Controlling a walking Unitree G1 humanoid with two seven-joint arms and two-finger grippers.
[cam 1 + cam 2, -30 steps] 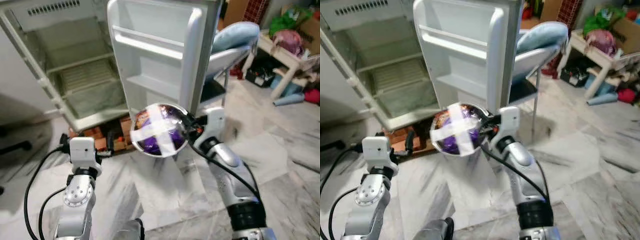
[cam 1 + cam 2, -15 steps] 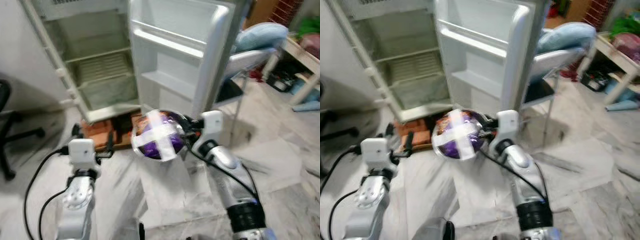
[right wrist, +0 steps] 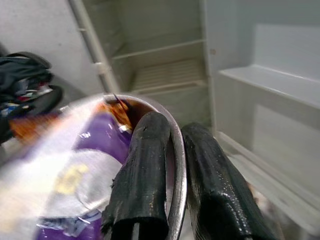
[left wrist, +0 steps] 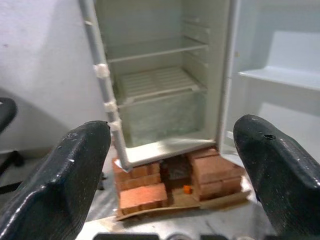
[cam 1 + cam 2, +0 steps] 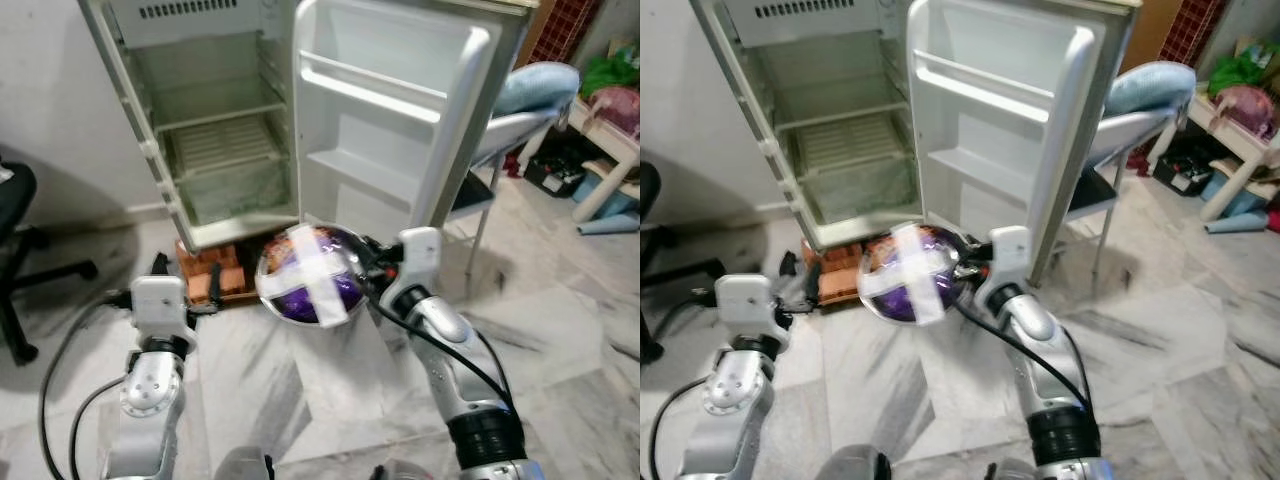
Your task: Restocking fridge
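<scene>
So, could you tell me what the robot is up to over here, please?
The robot stands before an open fridge raised on bricks, its shelves bare. Its right pincer grips the rim of a metal bowl holding purple packets, taped over with a white cross. The left pincer is open and empty, pointing at the fridge.

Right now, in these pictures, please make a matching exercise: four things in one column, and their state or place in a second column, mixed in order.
Things:
1. right pincer
2. left pincer
3. white fridge door
4. stack of red bricks

States or places:
A. swung open, shelves bare
B. under the fridge's base
C. open, holding nothing
D. clamped on the rim of the round metal bowl with a purple packet taped inside

Pairs: 1-D, 2-C, 3-A, 4-B
</scene>
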